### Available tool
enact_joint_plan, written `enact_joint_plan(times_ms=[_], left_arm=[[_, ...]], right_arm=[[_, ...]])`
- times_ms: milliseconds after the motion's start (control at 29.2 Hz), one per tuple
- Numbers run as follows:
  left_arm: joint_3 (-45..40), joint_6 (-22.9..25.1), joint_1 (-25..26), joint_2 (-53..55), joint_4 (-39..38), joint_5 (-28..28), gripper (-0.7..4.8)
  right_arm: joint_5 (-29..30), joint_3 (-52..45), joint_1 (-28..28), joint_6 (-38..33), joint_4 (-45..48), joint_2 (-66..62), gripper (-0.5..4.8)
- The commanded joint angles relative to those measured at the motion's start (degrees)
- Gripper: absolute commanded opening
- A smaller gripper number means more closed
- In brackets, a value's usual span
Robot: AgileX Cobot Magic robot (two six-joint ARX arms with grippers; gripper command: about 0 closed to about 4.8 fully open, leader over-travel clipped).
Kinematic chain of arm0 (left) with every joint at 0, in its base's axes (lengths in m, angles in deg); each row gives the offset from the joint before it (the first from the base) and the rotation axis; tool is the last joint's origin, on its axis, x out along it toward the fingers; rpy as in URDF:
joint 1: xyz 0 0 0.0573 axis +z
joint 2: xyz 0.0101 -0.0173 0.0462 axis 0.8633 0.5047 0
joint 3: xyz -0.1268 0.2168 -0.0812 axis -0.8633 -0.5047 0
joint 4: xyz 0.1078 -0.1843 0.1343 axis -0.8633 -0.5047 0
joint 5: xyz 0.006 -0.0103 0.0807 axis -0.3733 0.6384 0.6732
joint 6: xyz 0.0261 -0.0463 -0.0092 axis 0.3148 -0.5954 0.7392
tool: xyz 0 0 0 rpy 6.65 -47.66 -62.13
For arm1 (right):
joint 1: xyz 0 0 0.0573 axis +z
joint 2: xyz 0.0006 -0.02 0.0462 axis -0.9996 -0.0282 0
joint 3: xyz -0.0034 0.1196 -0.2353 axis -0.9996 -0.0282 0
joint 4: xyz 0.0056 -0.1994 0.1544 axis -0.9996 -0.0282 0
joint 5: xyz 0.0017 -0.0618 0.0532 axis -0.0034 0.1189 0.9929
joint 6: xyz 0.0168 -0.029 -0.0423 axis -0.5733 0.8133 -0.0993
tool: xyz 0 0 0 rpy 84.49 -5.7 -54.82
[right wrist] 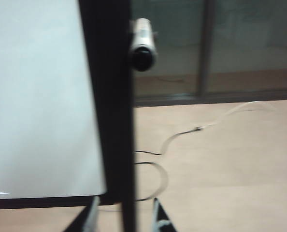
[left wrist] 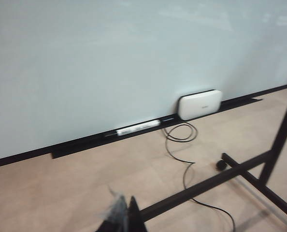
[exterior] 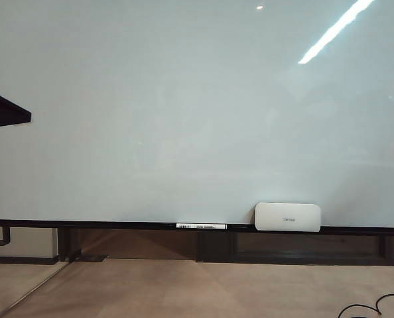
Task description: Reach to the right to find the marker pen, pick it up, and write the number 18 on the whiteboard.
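The whiteboard [exterior: 184, 112] fills the exterior view, glossy white with a thin black frame and ledge; the number 18 is not in view on it. A marker pen can be made out on the ledge. Only the left gripper shows in the exterior view. My left gripper [left wrist: 126, 215] is shut and empty, hanging over the tan floor in front of the whiteboard [left wrist: 109, 63]. My right gripper [right wrist: 125, 220] is open, its pale fingers [right wrist: 92, 218] apart, beside the edge of the whiteboard [right wrist: 37, 96]. A black upright post [right wrist: 109, 96] lines up with the gap; I cannot tell whether it touches.
A white rounded eraser [exterior: 287, 216] and a white barcode-labelled pen [exterior: 201, 226] rest on the ledge. My dark left gripper juts in at the left. Black stand legs [left wrist: 240, 169] and a cable [left wrist: 182, 145] lie on the floor. A pale cylinder [right wrist: 142, 43] sits by the post.
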Motion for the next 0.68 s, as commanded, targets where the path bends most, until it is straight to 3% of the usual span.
enact_joint_plan(times_ms=[34, 171, 514, 685], left_arm=[[0.2, 0.0, 0.0, 0.0, 0.6, 1.2, -0.06], [0.2, -0.6, 0.0, 0.0, 0.6, 3.3, -0.06], [0.2, -0.7, 0.0, 0.0, 0.6, 3.8, -0.06], [0.2, -2.0, 0.0, 0.0, 0.6, 4.7, -0.06]], right_arm=[[-3.5, 0.9, 0.4, 5.9, 1.0, 0.5, 2.38], [-4.5, 2.5, 0.9, 8.4, -0.1, 0.5, 2.97], [-5.7, 8.8, 2.2, 8.6, -7.7, 0.2, 2.98], [-3.3, 13.2, 2.3, 7.7, -10.4, -1.8, 2.97]])
